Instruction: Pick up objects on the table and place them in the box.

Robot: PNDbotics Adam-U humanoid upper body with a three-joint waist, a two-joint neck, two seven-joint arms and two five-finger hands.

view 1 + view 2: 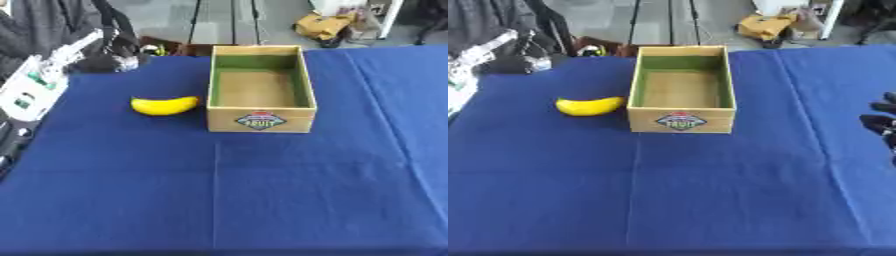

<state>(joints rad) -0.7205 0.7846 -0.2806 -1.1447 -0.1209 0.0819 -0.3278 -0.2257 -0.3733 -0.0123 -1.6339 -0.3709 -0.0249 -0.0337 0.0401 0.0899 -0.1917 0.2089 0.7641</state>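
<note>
- The curved yellow banana (164, 105) lies on its side on the bench (262, 200), which is covered in a dark blue cloth, left of centre and toward the far half.
- Its right tip lies just beside the left wall of the open rectangular wooden box (260, 121), though I cannot tell whether the two touch.
- The box stands upright with its long sides running near to far; its inside looks bare, with a green tint on the inner walls, and a diamond-shaped label sits on its near face.
- The right hand (883, 122) shows only in the right eye view, at the right edge level with the box and well apart from it: a few dark fingertips pointing left over the cloth, spread apart and holding nothing.
- The left hand shows at the left edge of both views.
</note>
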